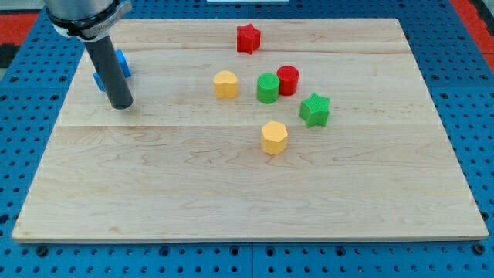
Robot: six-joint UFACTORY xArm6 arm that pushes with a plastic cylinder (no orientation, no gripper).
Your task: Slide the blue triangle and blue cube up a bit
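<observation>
The dark rod descends from the view's top left, and my tip rests on the wooden bench near its left edge. There is no hand on this arm, only the rod, so there is no wide or narrow state to report and nothing is held.

Two blue pieces lie just above my tip, touching or nearly touching the rod and partly hidden behind it: one blue block shows on the rod's right side, another blue block on its left. Which is the triangle and which the cube cannot be told.

Well to the right of my tip stand a yellow block, a green cylinder touching a red cylinder, a green star and a yellow hexagonal block. A red star sits up and right, near the top edge.
</observation>
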